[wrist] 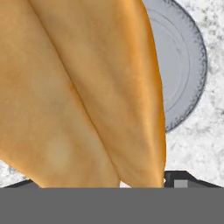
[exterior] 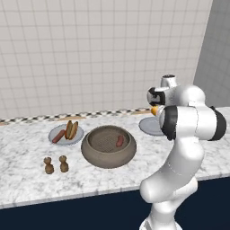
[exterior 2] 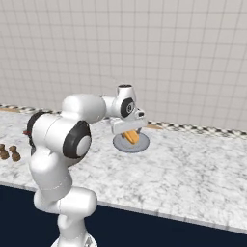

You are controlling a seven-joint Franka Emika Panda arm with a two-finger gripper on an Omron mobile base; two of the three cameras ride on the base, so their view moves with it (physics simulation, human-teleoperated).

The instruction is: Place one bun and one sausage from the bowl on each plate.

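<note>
My gripper (exterior 2: pixel 129 133) is shut on a golden split bun (exterior 2: pixel 131 137), which hangs just over the right grey plate (exterior 2: pixel 141 145). In the hand view the bun (wrist: pixel 87 87) is very close, with the plate's rim (wrist: pixel 188 65) behind it and two dark fingertips (wrist: pixel 180 178) at the bottom. The taupe bowl (exterior: pixel 94 152) sits mid-counter with one sausage (exterior: pixel 120 141) inside. The left plate (exterior: pixel 55 131) carries a bun (exterior: pixel 72 129) and a sausage (exterior: pixel 59 136). From the left base view my arm hides part of the right plate (exterior: pixel 147 126).
Two small brown shakers (exterior: pixel 56 165) stand in front of the left plate, near the counter's front edge. A tiled wall runs along the back of the marble counter (exterior 2: pixel 193 169). Bare counter stretches to the right of the right plate.
</note>
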